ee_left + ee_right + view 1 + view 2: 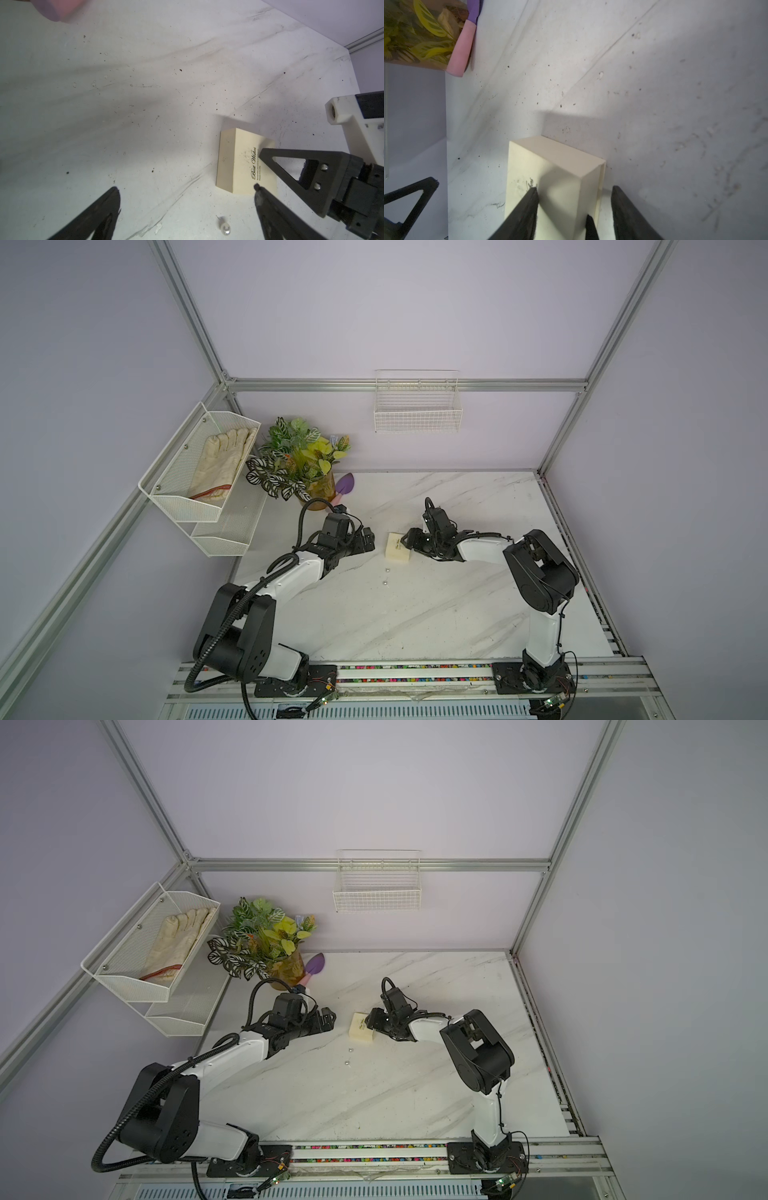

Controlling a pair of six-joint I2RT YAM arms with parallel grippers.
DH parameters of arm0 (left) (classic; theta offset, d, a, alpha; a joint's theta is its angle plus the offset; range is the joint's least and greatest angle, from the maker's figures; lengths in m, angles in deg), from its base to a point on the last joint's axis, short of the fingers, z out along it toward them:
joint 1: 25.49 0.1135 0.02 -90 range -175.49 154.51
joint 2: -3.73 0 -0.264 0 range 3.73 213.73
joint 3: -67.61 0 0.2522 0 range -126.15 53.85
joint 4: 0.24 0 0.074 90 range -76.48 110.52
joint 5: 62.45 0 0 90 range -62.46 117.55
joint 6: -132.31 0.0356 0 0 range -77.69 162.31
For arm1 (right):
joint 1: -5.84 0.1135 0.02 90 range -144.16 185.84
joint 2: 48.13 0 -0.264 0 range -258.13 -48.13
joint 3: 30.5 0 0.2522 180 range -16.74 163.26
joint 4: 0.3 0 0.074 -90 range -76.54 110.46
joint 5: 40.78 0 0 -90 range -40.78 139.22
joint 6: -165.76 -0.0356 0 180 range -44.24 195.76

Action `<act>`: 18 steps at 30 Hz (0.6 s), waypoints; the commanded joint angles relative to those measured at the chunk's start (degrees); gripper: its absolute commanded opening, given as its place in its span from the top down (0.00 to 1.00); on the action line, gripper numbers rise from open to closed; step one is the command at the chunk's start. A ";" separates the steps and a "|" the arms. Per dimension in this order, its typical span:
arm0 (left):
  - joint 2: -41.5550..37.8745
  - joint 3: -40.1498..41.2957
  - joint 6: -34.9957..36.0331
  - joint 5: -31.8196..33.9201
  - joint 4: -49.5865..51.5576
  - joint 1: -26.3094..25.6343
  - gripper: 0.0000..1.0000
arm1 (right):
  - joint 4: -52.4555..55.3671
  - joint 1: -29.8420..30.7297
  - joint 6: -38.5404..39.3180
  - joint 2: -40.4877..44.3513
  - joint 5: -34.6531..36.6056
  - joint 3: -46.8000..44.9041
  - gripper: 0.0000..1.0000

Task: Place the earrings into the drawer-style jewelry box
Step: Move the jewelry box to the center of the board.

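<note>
Nearest the camera in both top views, the rail (415,672) carries the left arm (286,576) and right arm (536,572), each with elbow bent and forearm reaching inward, low over the marble table (415,622). The left gripper (368,541) and right gripper (409,542) face each other across the cream jewelry box (399,553); the two earrings (387,570) lie on the table just in front of it. From the left wrist, the left fingers (112,199) stand wide apart, with one earring between them. From the right wrist, the right fingers (532,199) are parted, straddling the box's edge and gripping nothing.
</note>
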 commanded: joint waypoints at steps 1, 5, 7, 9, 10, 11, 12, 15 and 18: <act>1.49 -3.92 1.08 -2.81 -1.65 0.13 0.00 | 1.26 -0.19 1.44 3.21 0.42 -1.89 0.41; 2.40 -4.57 0.43 -2.86 -1.99 0.12 0.00 | -1.08 0.06 1.24 3.13 -5.33 -2.90 0.41; 2.47 -4.63 -0.01 -2.73 -2.12 0.11 0.00 | -1.49 0.50 1.08 3.38 -5.95 -3.16 0.40; 2.48 -4.52 -0.27 -2.51 -2.47 0.23 0.00 | -2.13 0.84 1.10 4.00 -5.91 -3.72 0.35; 2.41 -4.50 -0.33 -2.48 -2.53 0.24 0.00 | -2.21 0.86 0.97 4.18 -6.01 -3.74 0.35; 2.54 -4.48 -0.33 -2.55 -2.52 0.32 0.00 | -2.45 0.95 0.97 4.30 -6.29 -3.97 0.34; 2.62 -4.46 -0.33 -2.64 -2.65 0.34 0.00 | -2.70 1.04 0.85 4.42 -6.61 -4.09 0.34; 3.06 -4.71 -0.25 -3.16 -2.55 0.46 0.00 | -3.20 1.32 0.18 4.43 -7.58 -4.33 0.36; 3.24 -4.63 -0.39 -3.17 -2.52 0.70 0.00 | -3.53 1.70 -0.51 4.29 -8.13 -4.50 0.38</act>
